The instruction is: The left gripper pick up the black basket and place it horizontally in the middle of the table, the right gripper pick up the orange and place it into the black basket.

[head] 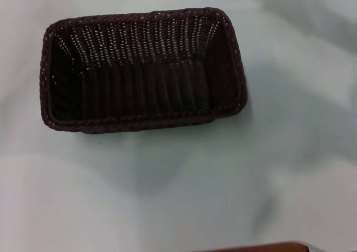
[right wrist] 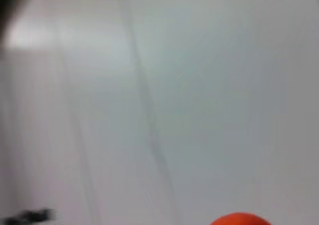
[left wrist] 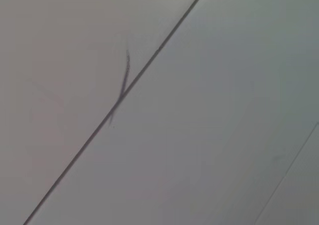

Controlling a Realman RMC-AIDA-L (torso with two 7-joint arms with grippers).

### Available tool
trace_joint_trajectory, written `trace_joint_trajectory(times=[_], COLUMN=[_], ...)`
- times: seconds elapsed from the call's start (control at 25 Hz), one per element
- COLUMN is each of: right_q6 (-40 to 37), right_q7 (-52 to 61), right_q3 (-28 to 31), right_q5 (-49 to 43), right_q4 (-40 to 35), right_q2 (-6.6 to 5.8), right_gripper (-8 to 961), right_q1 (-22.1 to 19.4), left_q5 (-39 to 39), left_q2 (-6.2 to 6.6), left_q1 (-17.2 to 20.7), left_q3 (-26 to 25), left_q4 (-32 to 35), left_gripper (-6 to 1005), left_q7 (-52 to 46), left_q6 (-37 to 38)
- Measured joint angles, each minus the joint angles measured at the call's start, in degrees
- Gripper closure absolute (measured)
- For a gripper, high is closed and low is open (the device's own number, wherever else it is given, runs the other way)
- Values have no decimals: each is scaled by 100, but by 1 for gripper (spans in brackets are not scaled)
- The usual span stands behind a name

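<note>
The black basket [head: 142, 71] lies lengthwise across the white table [head: 268, 168] in the head view, a little left of the middle, and nothing lies in it. Neither gripper shows in the head view. The orange [right wrist: 241, 219] shows only as an orange-red top edge at the border of the right wrist view, blurred. The left wrist view shows only a plain grey-white surface [left wrist: 199, 135] with a dark seam line. No fingers show in either wrist view.
A brown strip [head: 268, 247] runs along the near edge of the head view. A dark blur [right wrist: 12, 6] sits in one corner of the right wrist view. White table surface lies all around the basket.
</note>
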Motion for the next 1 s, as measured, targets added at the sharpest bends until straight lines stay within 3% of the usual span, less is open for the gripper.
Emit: trace_joint_trajectory(times=[0.12,0.24,0.44,0.56,0.8,1.0], right_q6=[226,239,109,93,52,35], right_q7=[-220,-529,-686,-731,-877,-1829], right_q3=[-452,-1152,-1396,-1369,-1109,-555], right_q5=[44,27,27,66,384,1515], right_q4=[-209,-450,-585,-592,-688,-1419], right_q2=[135,171,239,249,285,358], right_gripper=[853,865,821,582,329,124], right_q1=[355,612,764,770,682,498], left_q5=[0,0,-3,-4,-11,-223], left_q2=[-5,-15,-31,-38,-32,-82], left_q1=[-7,-13,-22,-14,-13,35], left_q3=[-1,0,-1,0,-1,-26], left_q4=[1,0,1,24,95,116], left_gripper=[119,119,120,120,121,121], left_q7=[-3,-4,7,21,40,351], left_q6=[-37,-44,-57,-63,-103,-125])
